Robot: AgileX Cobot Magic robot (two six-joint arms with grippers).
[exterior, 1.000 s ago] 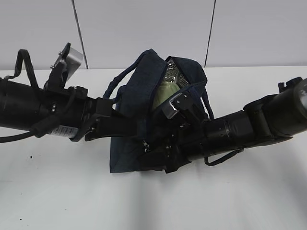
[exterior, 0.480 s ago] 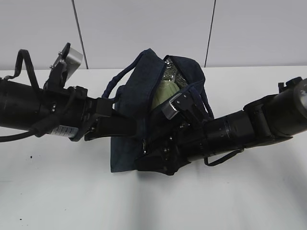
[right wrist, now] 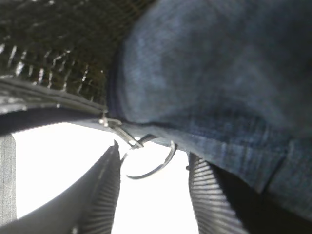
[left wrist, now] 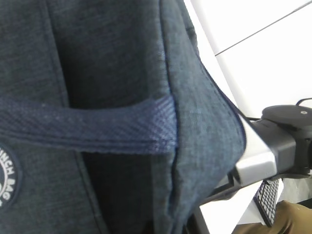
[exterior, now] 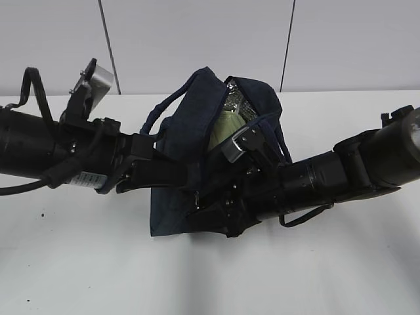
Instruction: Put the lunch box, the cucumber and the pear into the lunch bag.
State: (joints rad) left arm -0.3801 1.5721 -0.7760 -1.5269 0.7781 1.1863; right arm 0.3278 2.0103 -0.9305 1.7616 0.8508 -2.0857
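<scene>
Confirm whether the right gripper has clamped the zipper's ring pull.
No: the ring pull hangs free between the right gripper fingers, which stand apart.

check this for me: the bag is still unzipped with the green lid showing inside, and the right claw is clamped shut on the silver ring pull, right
Not quite. The lunch bag is open with the lunch box lid showing, but the right claw is not clamped on the ring pull. The right wrist view shows the ring hanging free in the gap between its spread fingers.

A lab-like test space: bare white table [exterior: 341, 262], plain panelled wall [exterior: 197, 39].
</scene>
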